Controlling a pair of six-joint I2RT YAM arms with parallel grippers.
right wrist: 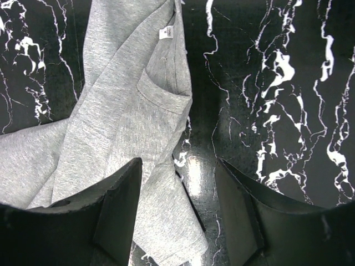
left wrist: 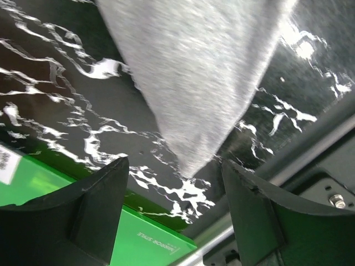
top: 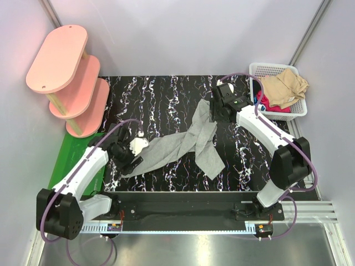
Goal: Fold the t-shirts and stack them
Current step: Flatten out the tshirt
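Note:
A heather grey t-shirt (top: 188,141) lies crumpled in a long diagonal strip across the black marbled table (top: 161,94). My left gripper (top: 134,162) hovers at the strip's lower-left end. In the left wrist view the left gripper (left wrist: 175,166) is open, and the pointed tip of the grey cloth (left wrist: 199,72) ends just ahead of the gap, untouched. My right gripper (top: 213,111) is over the shirt's upper-right end. In the right wrist view the right gripper (right wrist: 180,166) is open above the table, with a fold of the grey shirt (right wrist: 127,111) lying between its fingers, ungripped.
A white lattice basket (top: 297,108) at the back right holds a tan shirt (top: 284,86), a red one (top: 270,104) and a bit of blue. A pink three-tier shelf (top: 69,77) stands at the back left. A green mat (top: 69,160) lies along the table's left edge.

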